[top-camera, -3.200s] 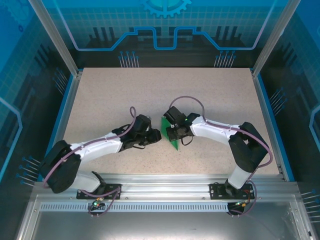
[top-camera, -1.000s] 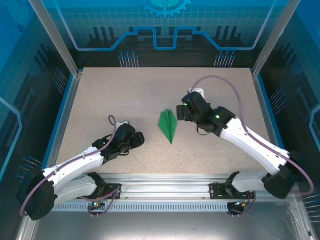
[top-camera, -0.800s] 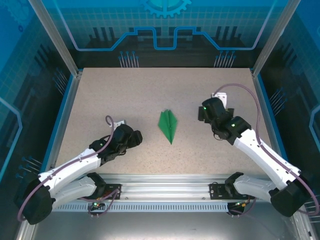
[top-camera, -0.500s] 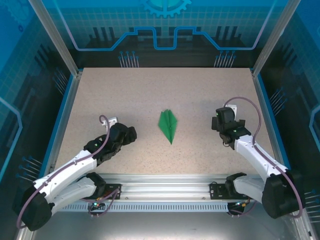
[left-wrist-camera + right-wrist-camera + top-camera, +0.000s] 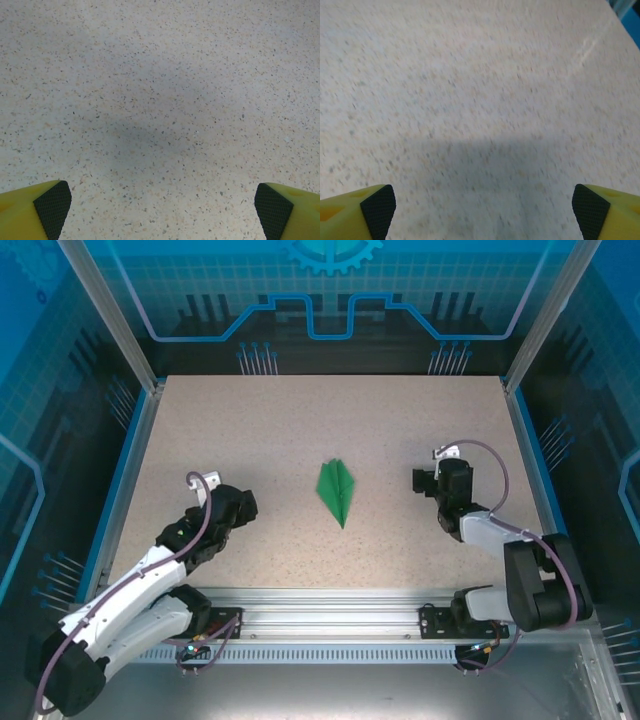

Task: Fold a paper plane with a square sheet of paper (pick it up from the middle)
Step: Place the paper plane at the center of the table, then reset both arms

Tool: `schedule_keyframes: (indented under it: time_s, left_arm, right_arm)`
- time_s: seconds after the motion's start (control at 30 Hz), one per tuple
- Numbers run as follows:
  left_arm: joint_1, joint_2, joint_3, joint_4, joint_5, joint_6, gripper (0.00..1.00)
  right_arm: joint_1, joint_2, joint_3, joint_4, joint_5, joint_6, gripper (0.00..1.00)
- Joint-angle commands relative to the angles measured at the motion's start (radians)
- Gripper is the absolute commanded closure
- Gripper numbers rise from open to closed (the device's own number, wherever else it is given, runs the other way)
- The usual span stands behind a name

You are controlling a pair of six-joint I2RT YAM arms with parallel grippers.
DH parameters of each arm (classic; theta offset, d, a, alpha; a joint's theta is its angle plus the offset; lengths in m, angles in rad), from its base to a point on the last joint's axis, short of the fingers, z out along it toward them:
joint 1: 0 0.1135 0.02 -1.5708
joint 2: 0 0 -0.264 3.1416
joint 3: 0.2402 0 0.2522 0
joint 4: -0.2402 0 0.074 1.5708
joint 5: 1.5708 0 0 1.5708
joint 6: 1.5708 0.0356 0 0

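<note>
The paper plane (image 5: pixel 337 491) lies flat on the speckled table (image 5: pixel 300 420), a narrow green dart with a centre ridge, its point turned toward the near edge. It sits between the two grippers: to the right of the left gripper (image 5: pixel 238 504) and to the left of the right gripper (image 5: pixel 428 480), well apart from both. Nothing touches it.

Both grippers are empty. In the left wrist view the left gripper (image 5: pixel 162 206) has its yellow fingers (image 5: pixel 30 210) at the far corners of the picture, so the jaws stand fully wide, with bare tabletop between them. The right gripper (image 5: pixel 485 205) looks the same in its own view — jaws spread wide, only tabletop and shadow between the dark pads (image 5: pixel 379 204). That picture is a little blurred.

As I judge it, the folding is finished: the sheet already has the dart shape, and both arms are low and folded close to their bases. The step in hand seems to be the last one, parking the arms. The next move calls for very little — the arms should settle at rest without sweeping across the middle, because so light a piece of paper would slide or open at the smallest push.
</note>
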Motion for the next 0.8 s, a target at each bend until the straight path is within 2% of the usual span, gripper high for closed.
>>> schedule_keyframes:
  time_s: [0.0, 0.1, 0.17, 0.2, 0.3, 0.33, 0.43, 0.47, 0.53, 0.77]
  left_arm:
    - [0.021, -0.008, 0.002, 0.006, -0.035, 0.048, 0.01]
    - [0.029, -0.007, 0.001, 0.012, -0.035, 0.062, 0.01]
    - [0.038, -0.006, -0.002, 0.023, -0.035, 0.075, 0.02]
    - [0.043, -0.004, -0.003, 0.032, -0.034, 0.084, 0.02]
    - [0.06, 0.007, -0.011, 0.076, -0.029, 0.124, 0.02]
    - [0.067, 0.016, -0.011, 0.091, -0.027, 0.14, 0.02]
    - [0.108, 0.048, -0.017, 0.164, -0.019, 0.193, 0.02]
    - [0.123, 0.061, -0.02, 0.194, -0.018, 0.211, 0.02]
    - [0.165, 0.096, -0.025, 0.251, -0.025, 0.238, 0.02]
    - [0.333, 0.19, -0.023, 0.395, 0.04, 0.292, 0.01]
  right_arm:
    - [-0.022, 0.046, -0.002, 0.194, -0.115, -0.088, 0.07]
    - [-0.036, 0.154, -0.073, 0.417, -0.145, -0.089, 0.06]
    - [-0.049, 0.149, -0.049, 0.361, -0.174, -0.079, 0.06]
    - [-0.049, 0.162, -0.056, 0.397, -0.171, -0.086, 0.06]
    - [-0.07, 0.154, -0.042, 0.352, -0.197, -0.065, 0.05]
    - [-0.078, 0.156, -0.045, 0.363, -0.209, -0.062, 0.01]
    - [-0.079, 0.155, -0.044, 0.357, -0.206, -0.06, 0.01]
    - [-0.079, 0.155, -0.047, 0.363, -0.197, -0.059, 0.0]
    - [-0.043, 0.158, -0.059, 0.392, -0.047, -0.041, 0.01]
    - [-0.044, 0.155, -0.06, 0.389, -0.048, -0.038, 0.01]
